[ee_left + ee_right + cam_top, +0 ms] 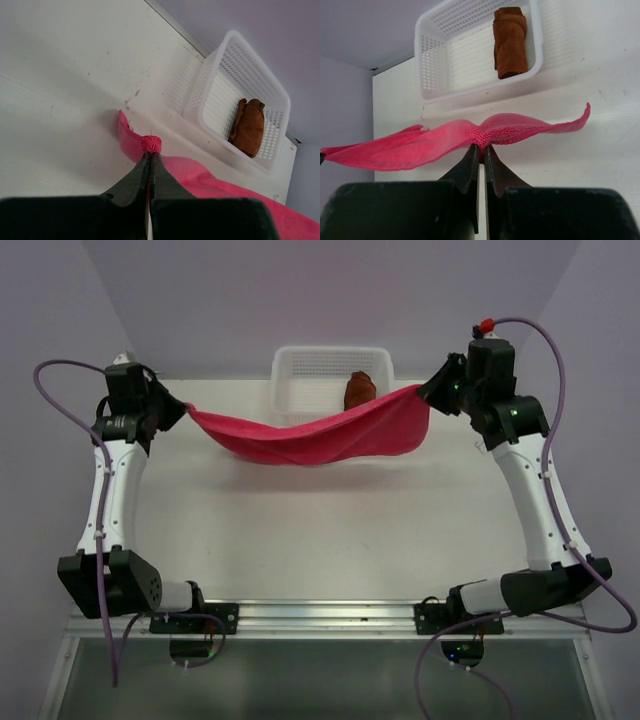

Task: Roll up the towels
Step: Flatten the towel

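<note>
Holding the pink towel (315, 435) aloft by its two ends, ready to lay flat; not yet rolling it.

Clamped shut on the left end with the left pincer (183, 410) and on the right end with the right pincer (428, 390), thin cloth nipped between closed jaws on each side. Hanging in a sag over the surface (320, 530), just in front of the basket (290, 360) holding the brown towel (360, 390), seemingly rolled already. Running long axis left to right, ends pointing at the arms, middle drooping lowest; cannot tell whether touching down. Judged as the spreading step. Next: lower evenly, flatten without bunching, release, regrip one edge to start the roll.
</note>
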Robot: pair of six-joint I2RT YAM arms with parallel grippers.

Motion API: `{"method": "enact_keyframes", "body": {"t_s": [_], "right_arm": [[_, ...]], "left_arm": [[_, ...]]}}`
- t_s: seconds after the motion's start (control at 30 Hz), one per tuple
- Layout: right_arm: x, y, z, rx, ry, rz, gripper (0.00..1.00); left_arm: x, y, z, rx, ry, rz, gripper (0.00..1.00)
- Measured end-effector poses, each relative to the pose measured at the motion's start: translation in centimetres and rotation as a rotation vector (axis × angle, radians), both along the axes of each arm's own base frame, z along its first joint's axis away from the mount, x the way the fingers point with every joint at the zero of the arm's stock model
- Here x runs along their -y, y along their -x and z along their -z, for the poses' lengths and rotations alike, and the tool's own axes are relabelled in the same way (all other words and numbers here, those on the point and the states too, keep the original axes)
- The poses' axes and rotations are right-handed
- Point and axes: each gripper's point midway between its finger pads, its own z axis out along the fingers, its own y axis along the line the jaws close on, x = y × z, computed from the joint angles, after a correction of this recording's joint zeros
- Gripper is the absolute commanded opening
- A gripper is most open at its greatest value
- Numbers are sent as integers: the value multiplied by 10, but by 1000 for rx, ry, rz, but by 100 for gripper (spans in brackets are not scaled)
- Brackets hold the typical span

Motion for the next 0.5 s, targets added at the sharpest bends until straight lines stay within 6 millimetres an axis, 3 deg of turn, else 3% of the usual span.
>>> {"method": "enact_keyframes", "body": {"t_s": [0.1, 0.17, 0.27, 0.37, 0.5], "right_arm": [[-4, 7, 5, -3, -26, -16, 0], [-4, 19, 27, -43, -35, -24, 0], [-1, 48, 82, -157, -41, -23, 0], [5, 86, 138, -264, -45, -6, 0], [10, 127, 182, -347, -64, -2, 0]], "left_arm": [[1, 14, -13, 56, 1, -7, 0], [3, 32, -8, 67, -2, -9, 0], [5, 60, 18, 42, -5, -18, 0], [8, 96, 61, -20, 1, -31, 0], [12, 124, 103, -84, 24, -45, 0]]}}
